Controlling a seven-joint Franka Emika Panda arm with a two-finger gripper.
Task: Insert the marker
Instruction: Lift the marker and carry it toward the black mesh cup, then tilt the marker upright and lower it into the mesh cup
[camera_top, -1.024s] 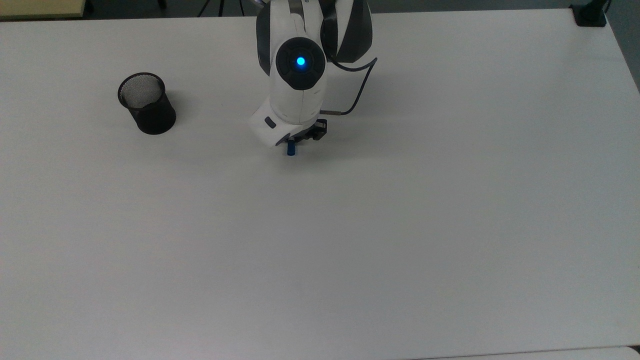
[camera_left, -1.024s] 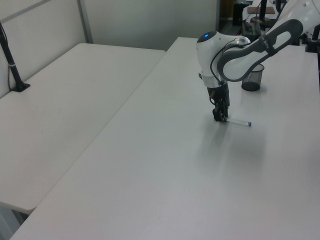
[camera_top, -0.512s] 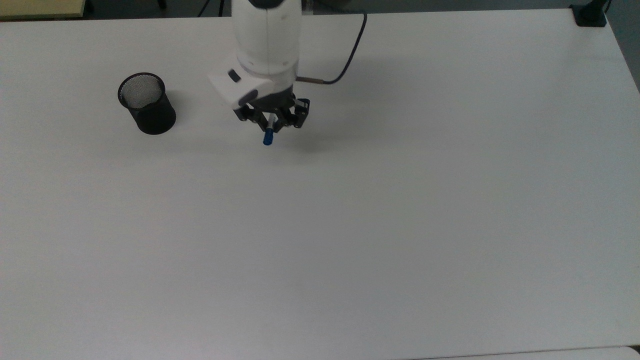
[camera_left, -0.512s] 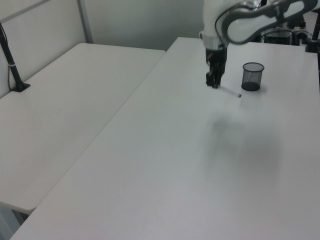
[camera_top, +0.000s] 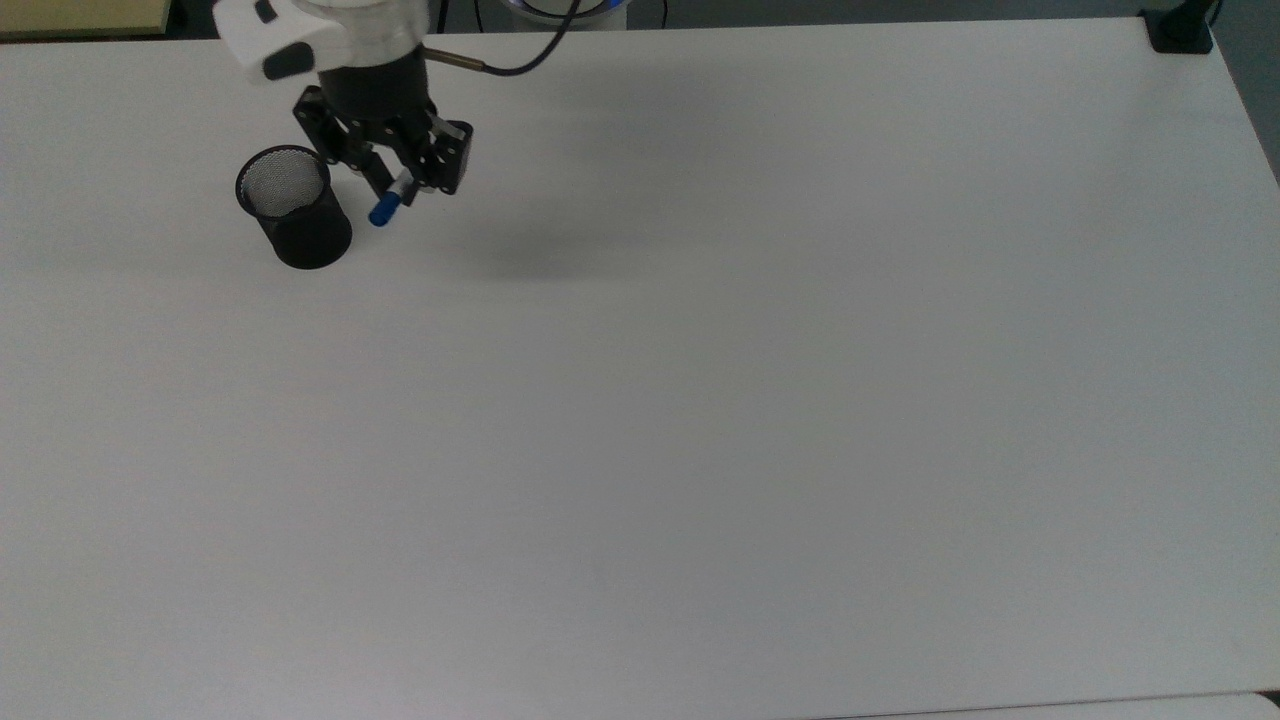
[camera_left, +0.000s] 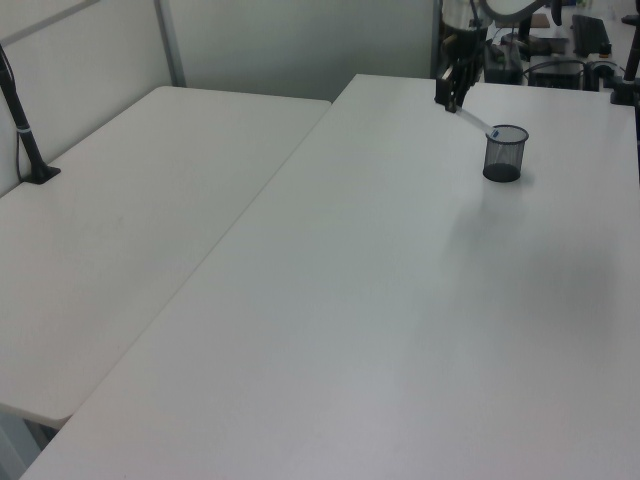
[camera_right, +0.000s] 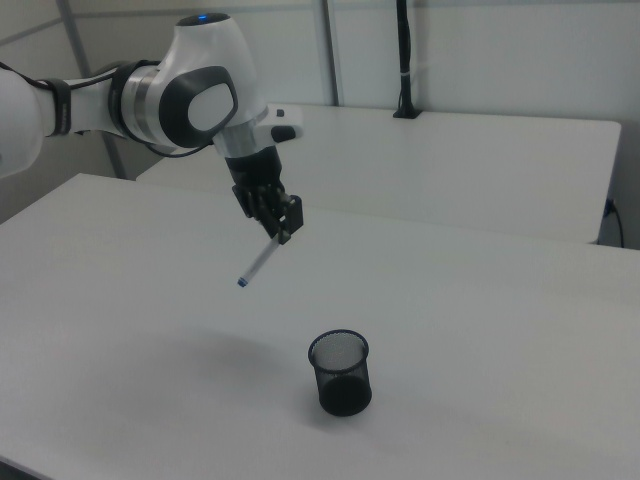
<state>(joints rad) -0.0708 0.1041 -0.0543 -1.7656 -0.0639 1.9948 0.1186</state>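
Right view is showing the gripper (camera_right: 279, 229) clamping the marker (camera_right: 258, 263) in the air, tilted, above the desk (camera_right: 480, 330) near its far edge and beside the mesh cup (camera_right: 340, 372), so lifting looks done while lowering it in is remaining.

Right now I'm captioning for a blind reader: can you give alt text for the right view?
A white robot arm's claw holds a slim white marker tilted in mid-air, blue tip downward, above a white table. A black mesh cup stands on the table below.
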